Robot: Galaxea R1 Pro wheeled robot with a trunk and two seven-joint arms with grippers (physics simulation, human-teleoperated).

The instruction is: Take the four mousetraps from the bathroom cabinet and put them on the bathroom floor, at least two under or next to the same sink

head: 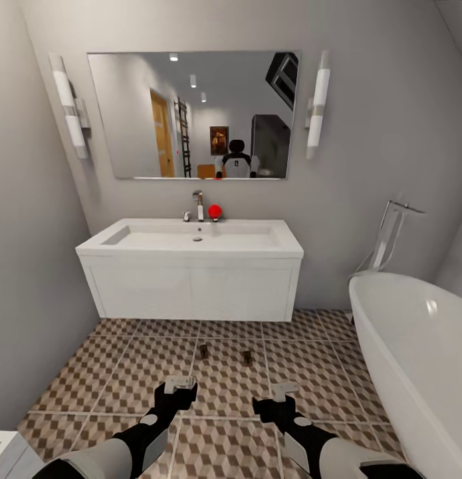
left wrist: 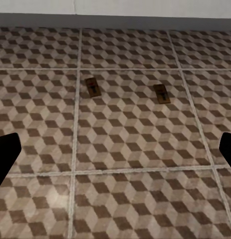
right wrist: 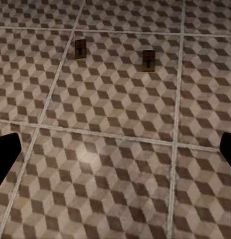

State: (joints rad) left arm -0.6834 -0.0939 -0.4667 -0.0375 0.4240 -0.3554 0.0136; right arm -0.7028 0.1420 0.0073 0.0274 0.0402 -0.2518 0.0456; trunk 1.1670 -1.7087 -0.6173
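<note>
Tiled bathroom floor (head: 124, 372) carries two mousetraps (head: 203, 352) (head: 247, 358); both arms' fingers (left wrist: 5, 154) (right wrist: 5, 154) spread apart, empty.

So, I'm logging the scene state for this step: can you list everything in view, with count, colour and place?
mousetraps: two, brown; left one and right one lie apart on the floor in front of the sink
bathroom floor: one, brown, beige and white cube tiles
sink: one, white, wall-hung, centre
tap: one, chrome, behind the basin
red object: one, beside the tap
mirror: one, above the sink
wall lights: two, white; left, right, flanking the mirror
bathtub: one, white, on the right
white unit: one, bottom left corner
left gripper: black, open, above the tiles
right gripper: black, open, above the tiles
</note>
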